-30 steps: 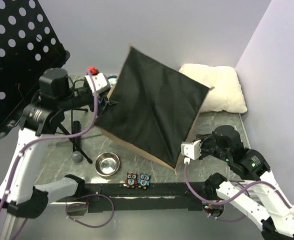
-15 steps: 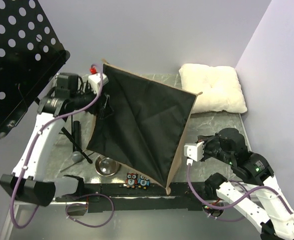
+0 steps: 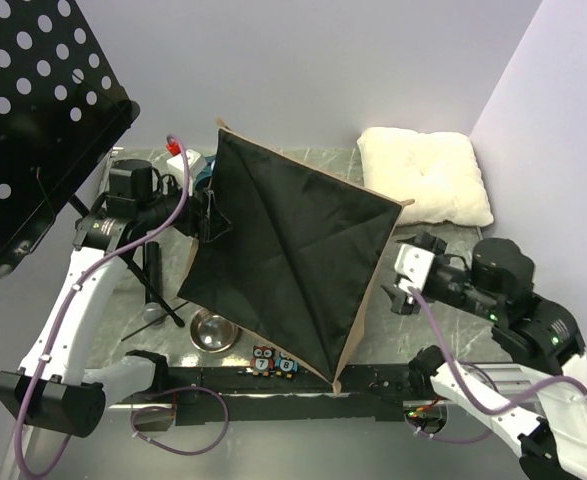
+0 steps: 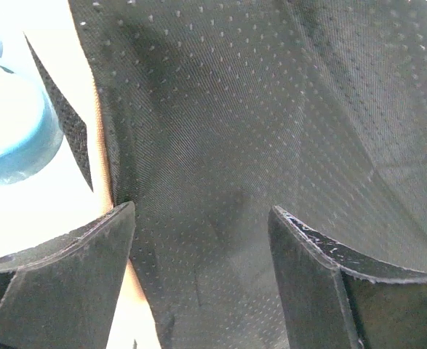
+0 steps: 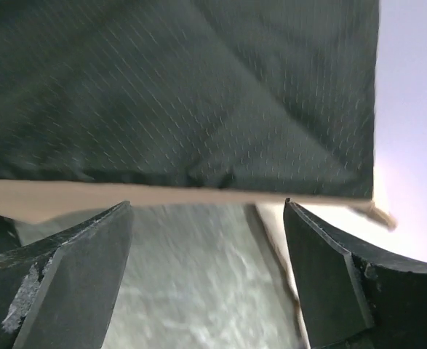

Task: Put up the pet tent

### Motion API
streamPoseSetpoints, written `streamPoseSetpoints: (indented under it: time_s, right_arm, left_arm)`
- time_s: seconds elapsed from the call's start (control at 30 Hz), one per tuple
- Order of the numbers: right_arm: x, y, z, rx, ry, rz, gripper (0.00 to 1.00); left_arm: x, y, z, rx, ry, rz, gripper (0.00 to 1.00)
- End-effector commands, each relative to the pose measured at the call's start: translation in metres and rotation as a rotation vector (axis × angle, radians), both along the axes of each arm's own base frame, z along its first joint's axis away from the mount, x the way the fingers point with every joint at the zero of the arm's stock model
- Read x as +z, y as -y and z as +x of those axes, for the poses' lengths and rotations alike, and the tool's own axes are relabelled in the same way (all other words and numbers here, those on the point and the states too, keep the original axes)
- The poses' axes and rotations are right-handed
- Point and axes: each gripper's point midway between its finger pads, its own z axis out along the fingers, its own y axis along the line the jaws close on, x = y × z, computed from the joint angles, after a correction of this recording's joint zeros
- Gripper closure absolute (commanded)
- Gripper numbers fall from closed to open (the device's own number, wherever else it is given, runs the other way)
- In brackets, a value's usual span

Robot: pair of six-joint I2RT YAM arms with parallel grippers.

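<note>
1 pet tent (image 3: pixel 293 255), tilted, black base up.
I see left gripper (image 4: pixel 202 207) open at its left edge, right gripper (image 5: pixel 207 203) open just off its right.

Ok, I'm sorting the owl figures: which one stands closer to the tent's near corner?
The blue owl, the right one of the pair; the brown owl stands on its left, farther from the pet tent's corner.

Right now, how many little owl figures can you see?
2, side by side at the table's near edge: a brown owl left of a blue owl. The pet tent may hide more.
</note>
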Motion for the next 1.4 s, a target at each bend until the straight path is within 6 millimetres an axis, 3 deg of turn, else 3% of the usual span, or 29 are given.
streamPoseSetpoints:
  time_s: [0.0, 0.13, 0.23, 0.33, 0.43, 0.63, 0.77, 0.83, 0.97, 1.07, 1.17, 1.23, 1.3, 1.37]
  right_arm:
    - [0.025, -0.026, -0.027, 0.142, -0.046, 0.161, 0.08]
    - [0.028, -0.049, -0.026, 0.249, -0.128, 0.165, 0.05]
    - [0.015, -0.062, -0.010, 0.260, -0.174, 0.129, 0.07]
    - [-0.012, -0.059, 0.023, 0.162, -0.187, 0.024, 0.09]
    - [-0.027, -0.050, 0.050, 0.059, -0.172, -0.049, 0.12]
    - [-0.034, -0.042, 0.071, -0.052, -0.173, -0.080, 0.13]
    - [-0.037, -0.039, 0.083, -0.104, -0.163, -0.094, 0.13]
    - [-0.037, -0.039, 0.086, -0.115, -0.170, -0.092, 0.13]
    - [-0.036, -0.038, 0.094, -0.125, -0.148, -0.090, 0.13]
    - [-0.038, -0.032, 0.103, -0.145, -0.121, -0.100, 0.12]
    - [-0.035, -0.022, 0.117, -0.178, -0.088, -0.112, 0.12]
    - [-0.032, -0.013, 0.129, -0.207, -0.079, -0.110, 0.12]
    - [-0.021, -0.007, 0.138, -0.229, -0.039, -0.086, 0.11]
    - [-0.004, -0.012, 0.135, -0.199, 0.001, -0.043, 0.07]
  left_arm:
    - [0.010, 0.002, 0.015, 0.042, 0.018, -0.037, 0.22]
    - [0.004, 0.004, 0.021, 0.041, -0.009, -0.032, 0.22]
    - [0.004, 0.005, 0.022, 0.035, -0.026, -0.035, 0.22]
    - [0.010, 0.005, 0.020, 0.024, -0.027, -0.025, 0.20]
    - [0.028, 0.001, 0.008, -0.020, 0.023, -0.011, 0.14]
    - [0.055, -0.021, -0.009, 0.028, 0.103, 0.000, 0.09]
    - [0.038, -0.040, -0.015, 0.088, 0.080, 0.064, 0.05]
    - [0.020, -0.037, -0.022, 0.059, 0.025, 0.062, 0.01]
    - [-0.009, -0.026, -0.021, 0.005, -0.071, 0.024, 0.01]
    - [-0.018, -0.016, -0.009, -0.008, -0.116, -0.032, 0.11]
    - [-0.011, 0.002, -0.002, -0.045, -0.157, -0.103, 0.26]
    - [0.005, 0.015, -0.001, -0.086, -0.149, -0.166, 0.44]
    - [0.020, 0.027, 0.000, -0.108, -0.171, -0.259, 0.71]
    - [0.035, 0.037, -0.002, -0.140, -0.199, -0.352, 0.97]
